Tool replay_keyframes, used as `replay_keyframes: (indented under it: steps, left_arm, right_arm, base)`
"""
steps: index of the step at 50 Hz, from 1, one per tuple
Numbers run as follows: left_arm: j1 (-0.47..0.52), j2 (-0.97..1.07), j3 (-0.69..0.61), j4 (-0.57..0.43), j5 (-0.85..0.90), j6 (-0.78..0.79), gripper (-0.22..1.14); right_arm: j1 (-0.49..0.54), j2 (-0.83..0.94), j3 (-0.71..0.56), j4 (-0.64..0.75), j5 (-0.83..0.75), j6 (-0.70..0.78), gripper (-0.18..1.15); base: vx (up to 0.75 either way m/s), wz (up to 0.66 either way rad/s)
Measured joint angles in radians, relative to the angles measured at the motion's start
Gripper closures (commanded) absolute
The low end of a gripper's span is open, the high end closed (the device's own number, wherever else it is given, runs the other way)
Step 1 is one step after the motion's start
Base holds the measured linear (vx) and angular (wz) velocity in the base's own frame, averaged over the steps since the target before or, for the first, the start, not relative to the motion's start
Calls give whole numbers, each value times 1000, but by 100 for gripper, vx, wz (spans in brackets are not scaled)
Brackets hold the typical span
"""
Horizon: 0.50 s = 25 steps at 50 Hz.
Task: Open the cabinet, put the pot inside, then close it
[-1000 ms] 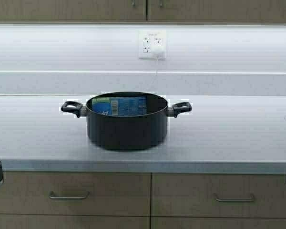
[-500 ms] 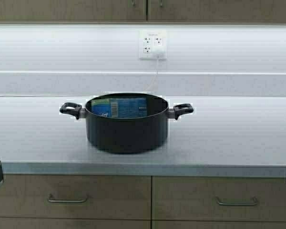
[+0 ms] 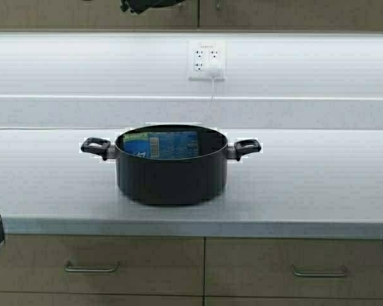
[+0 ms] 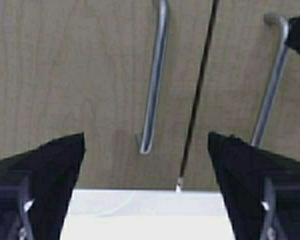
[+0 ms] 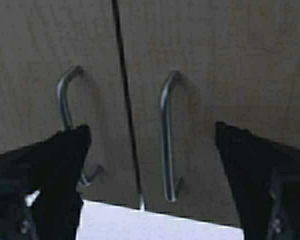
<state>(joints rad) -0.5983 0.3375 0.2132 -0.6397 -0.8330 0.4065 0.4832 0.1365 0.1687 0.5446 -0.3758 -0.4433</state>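
Observation:
The black pot (image 3: 171,164) stands on the counter, with a blue label inside its rim and its two loop handles pointing sideways. The cabinet (image 3: 287,13) hangs above, both tan doors shut. My left gripper (image 3: 147,5) is raised in front of the left door's lower edge. In the left wrist view it (image 4: 146,155) is open, and the left door's bar handle (image 4: 155,80) lies between its fingers, a little way off. My right gripper (image 5: 150,145) is open and faces the right door's handle (image 5: 165,135), apart from it. Neither gripper touches the pot.
A white wall outlet (image 3: 206,59) with a plugged-in cord is on the backsplash behind the pot. The grey countertop (image 3: 319,185) runs the full width. Base drawers with horizontal handles (image 3: 91,268) are below its front edge.
The robot has moved slightly, so the scene has shifted a little down and right. A dark part of my left gripper has come into view at the top by the cabinet doors.

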Motion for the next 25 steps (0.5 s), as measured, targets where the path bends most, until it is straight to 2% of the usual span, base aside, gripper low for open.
replay_keyframes:
  steps: [7, 15, 25]
  left_arm:
    - [2, 58, -60, -29, -34, 46, -11]
    - [2, 107, -117, -69, -83, 103, -11]
    - [2, 149, -193, -77, -92, 141, -11]
  right_arm:
    - [18, 43, -20, 176, -106, -199, -7]
    - [35, 106, -89, 388, -141, -373, -7]
    - [31, 170, -181, 456, -183, -422, -7]
  base:
    - [1, 1]
    - [1, 0]
    - [1, 0]
